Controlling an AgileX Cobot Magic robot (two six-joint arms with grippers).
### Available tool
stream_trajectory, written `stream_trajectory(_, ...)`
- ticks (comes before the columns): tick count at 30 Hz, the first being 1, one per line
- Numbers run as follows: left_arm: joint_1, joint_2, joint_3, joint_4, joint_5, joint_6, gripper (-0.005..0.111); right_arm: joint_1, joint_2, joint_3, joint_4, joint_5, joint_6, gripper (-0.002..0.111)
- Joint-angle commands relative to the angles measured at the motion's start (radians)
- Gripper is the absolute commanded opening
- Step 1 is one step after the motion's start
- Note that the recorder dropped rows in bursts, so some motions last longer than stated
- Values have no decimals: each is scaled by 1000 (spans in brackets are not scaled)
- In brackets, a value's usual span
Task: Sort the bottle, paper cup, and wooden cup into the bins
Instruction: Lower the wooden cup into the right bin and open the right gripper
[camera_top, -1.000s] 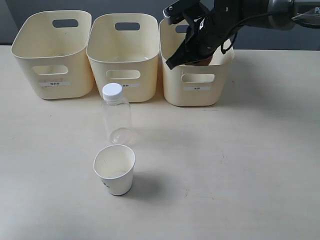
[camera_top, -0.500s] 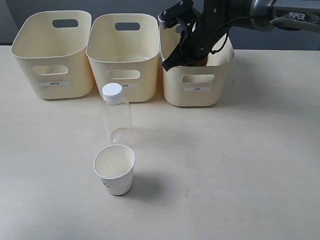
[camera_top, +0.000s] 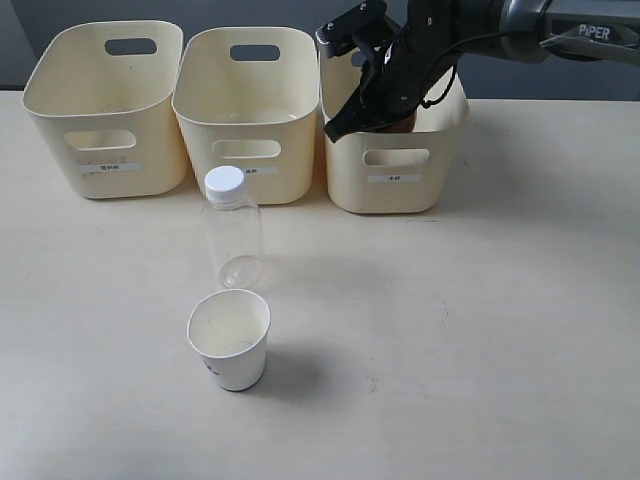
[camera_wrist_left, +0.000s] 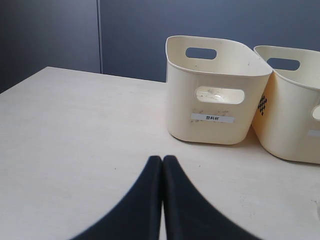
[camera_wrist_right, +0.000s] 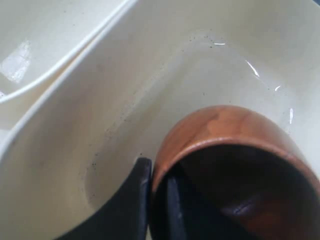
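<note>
The right gripper (camera_wrist_right: 157, 200) pinches the rim of the wooden cup (camera_wrist_right: 235, 165) low inside the rightmost bin (camera_top: 395, 170) (probably for release). Bottle (camera_top: 233, 228) and paper cup (camera_top: 230, 338) wait on the table; the left gripper (camera_wrist_left: 162, 165) is closed, empty.

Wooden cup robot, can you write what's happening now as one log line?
right gripper: shut on wooden cup, inside right bin | left gripper: shut, idle | bottle, paper cup: on table

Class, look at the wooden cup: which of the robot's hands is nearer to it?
The right hand. Its fingers pinch the rim of the wooden cup inside the right-most bin. The left hand rests shut over bare table, facing the left-most bin.
</note>
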Motion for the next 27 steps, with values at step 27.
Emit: stream_trajectory(27,-3,-5,-4,1,-7,-1,0,-6,-3,-8,-12,-22,0,36)
